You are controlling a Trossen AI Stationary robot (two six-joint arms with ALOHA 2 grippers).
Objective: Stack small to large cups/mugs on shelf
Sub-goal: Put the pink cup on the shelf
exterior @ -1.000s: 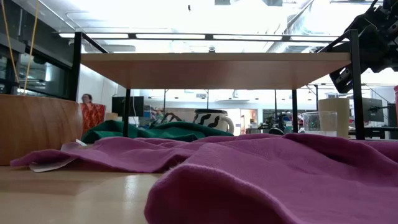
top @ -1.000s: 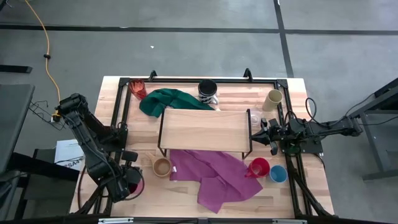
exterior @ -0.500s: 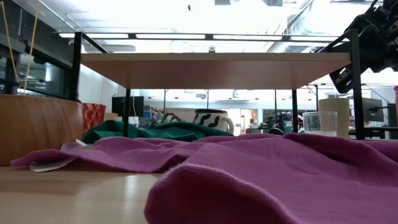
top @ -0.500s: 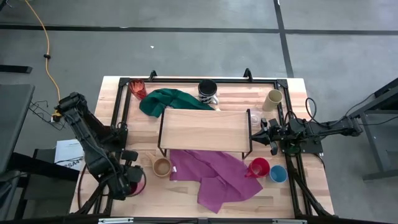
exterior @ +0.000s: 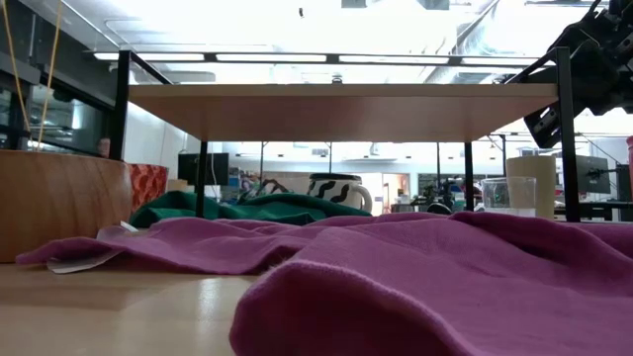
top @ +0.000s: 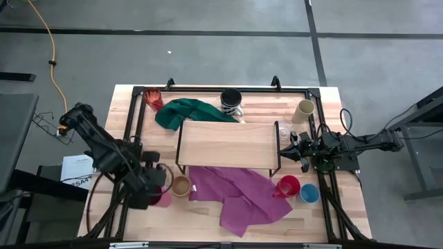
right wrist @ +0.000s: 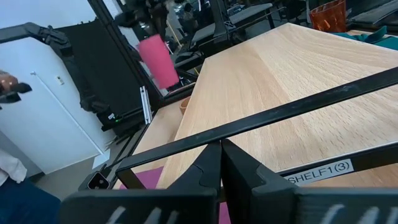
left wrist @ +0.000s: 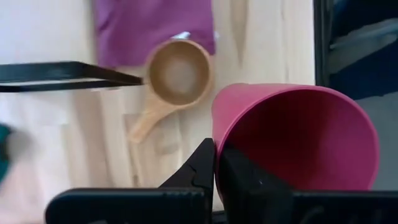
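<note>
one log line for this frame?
left end effector: shut on magenta cup, lifted | right end effector: shut, idle at shelf

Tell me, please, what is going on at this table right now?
The left gripper is shut on the rim of the magenta cup and holds it off the tabletop near the table's front left, next to the tan wooden cup. The shelf in the middle has no cups on it yet. The right gripper waits, shut, at the shelf's right end. The other cups stand around the table's edges, and the purple cloth and green cloth lie beside the shelf.
</note>
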